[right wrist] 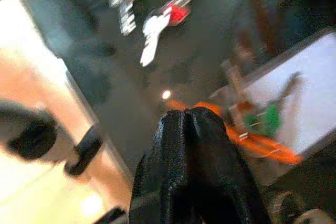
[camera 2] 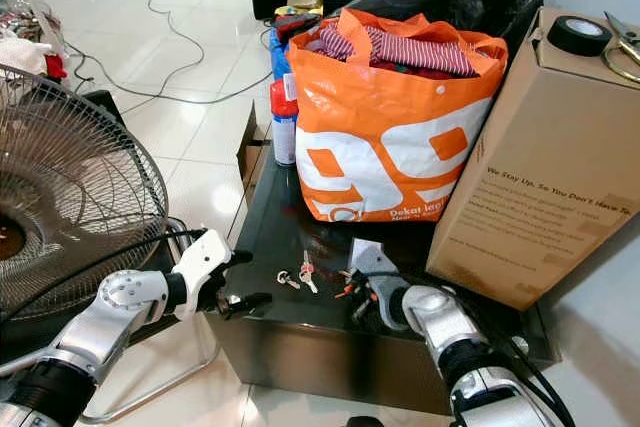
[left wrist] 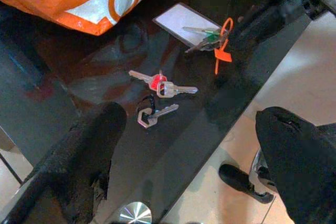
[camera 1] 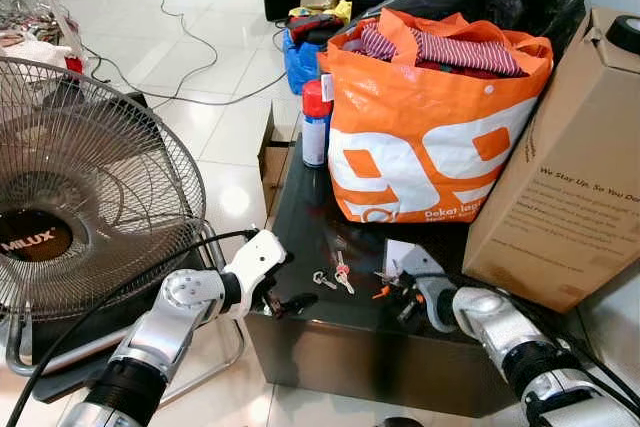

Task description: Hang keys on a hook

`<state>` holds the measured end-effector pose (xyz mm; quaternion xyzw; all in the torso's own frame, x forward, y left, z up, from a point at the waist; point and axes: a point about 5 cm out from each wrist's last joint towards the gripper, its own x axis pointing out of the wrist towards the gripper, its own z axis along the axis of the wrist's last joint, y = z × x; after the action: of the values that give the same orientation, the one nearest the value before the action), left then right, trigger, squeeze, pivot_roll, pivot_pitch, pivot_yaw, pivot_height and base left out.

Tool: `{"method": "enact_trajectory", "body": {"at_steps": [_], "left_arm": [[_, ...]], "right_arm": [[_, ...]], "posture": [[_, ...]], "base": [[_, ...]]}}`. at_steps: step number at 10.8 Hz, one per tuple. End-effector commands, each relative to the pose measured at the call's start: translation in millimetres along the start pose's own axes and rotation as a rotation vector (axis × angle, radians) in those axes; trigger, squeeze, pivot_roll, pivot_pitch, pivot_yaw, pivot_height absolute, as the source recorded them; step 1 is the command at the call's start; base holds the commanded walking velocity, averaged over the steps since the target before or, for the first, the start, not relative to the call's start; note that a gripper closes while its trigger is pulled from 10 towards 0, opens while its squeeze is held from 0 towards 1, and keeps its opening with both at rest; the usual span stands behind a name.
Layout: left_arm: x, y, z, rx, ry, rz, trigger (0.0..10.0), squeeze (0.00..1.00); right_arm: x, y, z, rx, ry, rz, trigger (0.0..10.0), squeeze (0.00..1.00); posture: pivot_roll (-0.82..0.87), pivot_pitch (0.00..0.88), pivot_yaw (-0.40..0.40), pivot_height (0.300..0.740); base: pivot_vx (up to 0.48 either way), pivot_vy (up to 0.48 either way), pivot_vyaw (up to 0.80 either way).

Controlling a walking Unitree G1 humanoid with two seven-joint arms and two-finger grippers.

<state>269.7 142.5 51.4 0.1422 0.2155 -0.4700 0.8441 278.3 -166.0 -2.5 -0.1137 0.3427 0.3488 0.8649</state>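
A lived-in home, cluttered with household goods. Glossy white floor tiles [camera 1: 215, 97] run back past a trailing grey cable [camera 1: 190, 42]. A low black glass-topped table [camera 1: 300, 237] carries an orange-and-white shopping bag [camera 1: 430, 137] stuffed with striped clothes, a red-capped spray can [camera 1: 315, 122] and a brown cardboard box [camera 1: 570, 177]. A round wire-grille floor fan [camera 1: 85, 187] stands beside it.

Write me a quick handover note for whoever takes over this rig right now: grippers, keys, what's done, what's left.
Left gripper: jaws open, at the front edge of the black glossy table, near the keys.
Right gripper: jaws shut, empty, by the orange-tagged key bunch on a white card.
Small silver keys with a red cap lie loose on the table.
Done: nothing picked up.
Left: grasp keys, find a hook, hang them.
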Motion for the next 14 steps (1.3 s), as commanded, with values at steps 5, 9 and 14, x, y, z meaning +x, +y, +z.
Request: {"method": "enact_trajectory", "body": {"at_steps": [5, 9, 14], "left_arm": [[-2.3, 4.1, 3, 0.013, 0.004, -0.003, 10.0, 0.00], [-3.5, 3.0, 3, 0.007, 0.004, -0.030, 10.0, 0.00], [-2.1, 1.9, 4, 0.011, 0.006, -0.039, 10.0, 0.00]], "right_arm": [[-7.9, -32.8, 3, 0.065, 0.007, -0.407, 10.0, 1.00], [-1.1, -23.1, -3, 0.032, 0.067, -0.323, 10.0, 1.00], [-4.8, -22.4, -12, 0.308, 0.007, -0.260, 10.0, 0.00]], "posture": [[-0.20, 0.000, 0.011, 0.740], [-0.20, 0.000, 0.014, 0.740], [-0.20, 0.000, 0.011, 0.740]], "base": [[0.000, 0.000, 0.00], [0.000, 0.000, 0.00], [0.000, 0.000, 0.00]]}}
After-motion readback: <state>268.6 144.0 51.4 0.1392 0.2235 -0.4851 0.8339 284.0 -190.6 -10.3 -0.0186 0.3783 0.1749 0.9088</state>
